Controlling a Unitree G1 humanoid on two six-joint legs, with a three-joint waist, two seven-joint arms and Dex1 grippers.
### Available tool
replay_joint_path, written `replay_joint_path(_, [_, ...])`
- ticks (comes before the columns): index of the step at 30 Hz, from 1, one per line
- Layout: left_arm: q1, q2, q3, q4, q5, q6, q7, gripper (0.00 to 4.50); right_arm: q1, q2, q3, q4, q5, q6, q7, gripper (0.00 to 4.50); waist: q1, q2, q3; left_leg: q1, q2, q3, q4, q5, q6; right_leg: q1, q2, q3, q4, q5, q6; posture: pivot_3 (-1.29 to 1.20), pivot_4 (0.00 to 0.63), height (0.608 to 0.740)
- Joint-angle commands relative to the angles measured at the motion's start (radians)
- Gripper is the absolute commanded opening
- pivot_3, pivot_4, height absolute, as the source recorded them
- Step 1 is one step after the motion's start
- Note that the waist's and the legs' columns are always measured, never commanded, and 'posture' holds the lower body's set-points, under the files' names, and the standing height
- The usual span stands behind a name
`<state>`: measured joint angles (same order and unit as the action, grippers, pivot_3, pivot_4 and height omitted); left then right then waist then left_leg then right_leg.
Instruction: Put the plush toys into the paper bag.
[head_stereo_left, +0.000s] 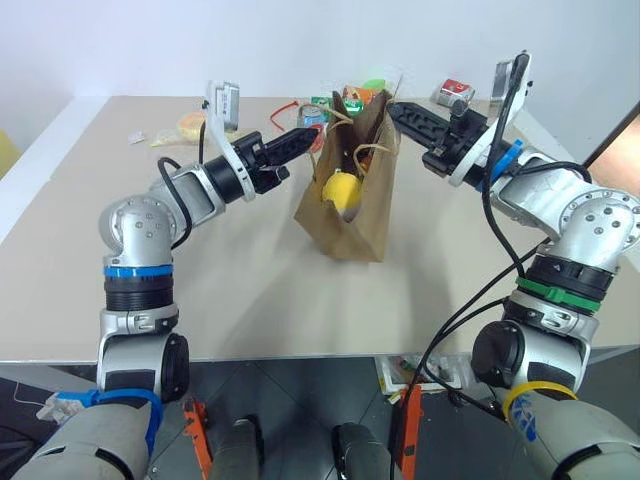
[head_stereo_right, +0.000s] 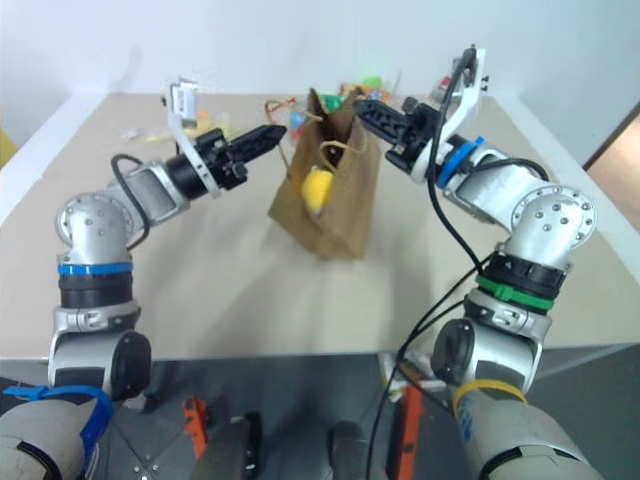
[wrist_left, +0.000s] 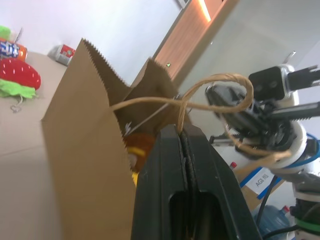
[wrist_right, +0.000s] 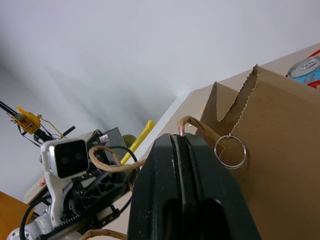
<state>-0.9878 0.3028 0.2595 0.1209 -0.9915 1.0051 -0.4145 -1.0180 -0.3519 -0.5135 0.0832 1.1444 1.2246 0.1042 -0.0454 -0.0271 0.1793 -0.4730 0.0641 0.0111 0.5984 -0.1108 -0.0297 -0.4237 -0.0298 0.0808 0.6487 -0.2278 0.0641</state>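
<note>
Jaws of left gripper clamped tight on a thin twisted-paper loop handle; loop arcs up out of the black fingers in left wrist view. Jaws of right gripper likewise pinched shut, on the opposite twisted-paper handle, right by the zigzag-cut rim. Between the two: plain brown kraft-paper bag, upright on the beige surface, long axis vertical, mouth held up betw. both arms. Left arm on bag's left, right arm on bag's right, each abt equally near, tips aimed inward at each other across the top. Inside the bag: yellow-and-white egg-shaped plush toy, showing thru the open side. Orange-brown bit below the rim in left wrist view, prob. the brown monkey plush — can't confirm. Red strawberry toy w/ green leaves well apart behind, on the surface. Next move hinges on pull direction: handles apart spreads the mouth, together closes it.
</note>
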Motion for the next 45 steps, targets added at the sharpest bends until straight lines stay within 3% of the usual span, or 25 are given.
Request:
replay_joint_path(1, [-0.107,0.023,0.092,0.02,-0.087,0.055,0.071,0.0,-0.01,-0.003,-0.007,-0.039,0.053,0.0,-0.016,0.05,0.0,0.0,0.0,0.0,0.0,0.0,0.0,0.0,0.0,0.0,0.0,0.0,0.0,0.0,0.0,0.0,0.15,0.74])
replay_joint_path(6, [-0.173,0.039,0.147,0.044,-0.154,0.114,0.139,0.0,-0.009,-0.005,0.0,-0.041,0.086,-0.003,-0.041,0.05,0.0,0.0,0.0,-0.001,0.0,-0.001,0.0,0.0,0.0,0.0,0.0,-0.001,0.0,-0.002,0.003,0.0,0.15,0.74])
replay_joint_path(16, [-0.046,0.02,0.146,-0.002,-0.176,0.182,0.201,0.0,0.034,0.029,0.012,-0.118,0.233,0.015,-0.164,0.05,0.0,0.0,0.0,-0.002,0.0,-0.002,0.0,0.0,0.0,0.0,0.0,-0.002,0.0,0.001,-0.002,0.0,0.15,0.74])
replay_joint_path(27, [-0.091,0.02,0.189,0.004,-0.278,0.222,0.315,0.0,0.07,0.013,0.045,-0.136,0.356,-0.029,-0.265,0.05,0.0,0.0,0.0,-0.002,0.0,-0.002,0.001,0.0,0.0,-0.001,0.0,-0.002,0.0,0.001,-0.002,0.0,0.15,0.74])
replay_joint_path(36, [-0.02,0.026,0.185,-0.026,-0.328,0.242,0.381,0.0,0.13,-0.011,0.096,-0.157,0.427,-0.077,-0.308,0.05,0.001,0.0,0.0,-0.002,0.0,-0.003,0.001,0.0,0.0,0.0,0.0,-0.002,0.0,0.001,-0.002,0.0,0.15,0.74])
replay_joint_path(45, [0.022,0.031,0.117,-0.004,-0.244,0.205,0.349,0.0,0.173,-0.039,0.155,-0.151,0.4,-0.115,-0.289,0.05,0.001,0.0,0.0,-0.002,0.0,-0.003,0.001,0.0,0.0,0.0,0.0,-0.002,0.0,0.001,-0.002,0.0,0.15,0.74])
